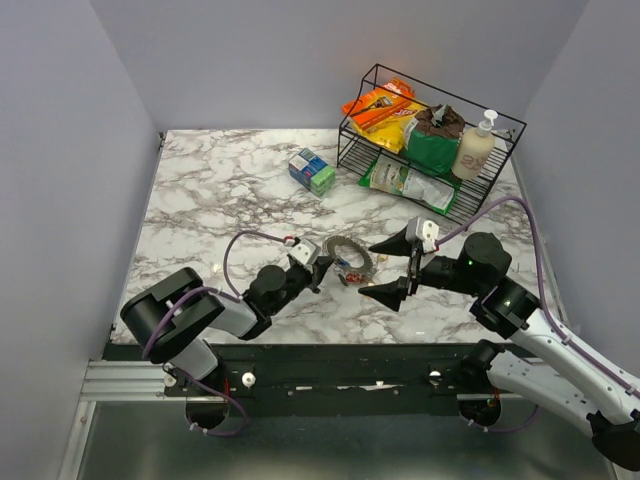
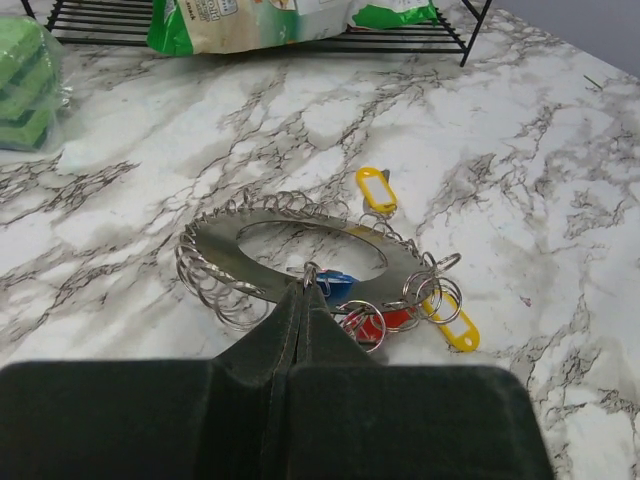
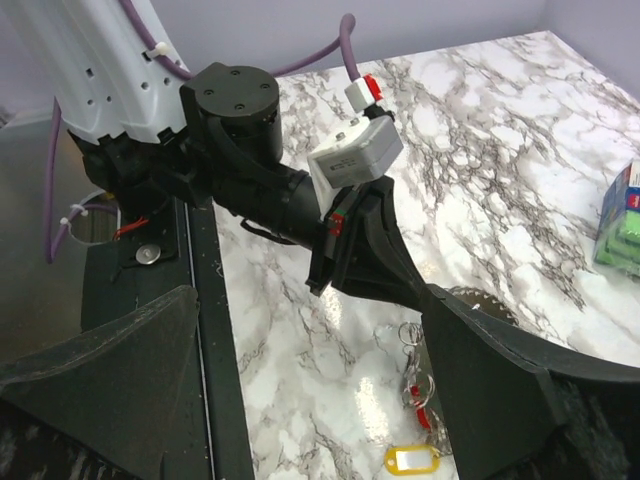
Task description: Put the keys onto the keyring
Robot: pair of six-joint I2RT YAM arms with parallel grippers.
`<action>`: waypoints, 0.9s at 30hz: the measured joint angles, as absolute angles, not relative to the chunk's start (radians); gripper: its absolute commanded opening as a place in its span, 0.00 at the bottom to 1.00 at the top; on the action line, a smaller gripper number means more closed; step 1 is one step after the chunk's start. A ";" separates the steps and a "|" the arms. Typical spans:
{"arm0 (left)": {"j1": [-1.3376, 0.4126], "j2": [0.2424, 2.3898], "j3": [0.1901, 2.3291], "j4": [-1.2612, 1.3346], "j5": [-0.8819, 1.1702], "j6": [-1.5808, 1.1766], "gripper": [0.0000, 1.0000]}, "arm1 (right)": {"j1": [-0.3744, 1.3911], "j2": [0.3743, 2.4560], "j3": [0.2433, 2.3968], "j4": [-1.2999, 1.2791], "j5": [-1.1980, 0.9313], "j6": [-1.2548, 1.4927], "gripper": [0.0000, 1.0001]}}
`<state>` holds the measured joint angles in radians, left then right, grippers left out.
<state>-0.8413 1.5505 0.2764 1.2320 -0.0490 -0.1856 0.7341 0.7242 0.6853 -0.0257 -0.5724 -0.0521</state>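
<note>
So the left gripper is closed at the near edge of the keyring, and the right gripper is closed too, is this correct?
Not quite. The right gripper is open, its jaws wide apart; the top view shows it plainly. The left gripper is indeed closed at the near edge of the keyring.

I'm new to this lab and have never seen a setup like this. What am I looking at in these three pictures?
Two robot arms are bolted at a marble table's near edge. The overhead picture shows both, left arm and right arm. The other two come from a camera on each wrist, looking past its own fingers. On the table lie the keyring, a metal loop fringed with wire coils, and keys with yellow, blue and red heads. Behind stands a wire rack of groceries. The left fingers pinch the keyring's near edge; the right fingers stand wide open, empty.
</note>
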 measured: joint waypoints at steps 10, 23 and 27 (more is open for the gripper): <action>-0.918 1.493 0.222 1.176 -0.105 -0.211 0.04 | 0.734 0.729 0.685 -0.029 -0.583 -0.051 1.00; -0.985 1.379 0.182 1.066 -0.217 -0.209 0.78 | 0.734 0.728 0.685 -0.029 -0.597 -0.044 1.00; -0.991 1.307 0.182 1.028 -0.236 -0.185 0.99 | 0.734 0.728 0.685 -0.028 -0.607 -0.044 1.00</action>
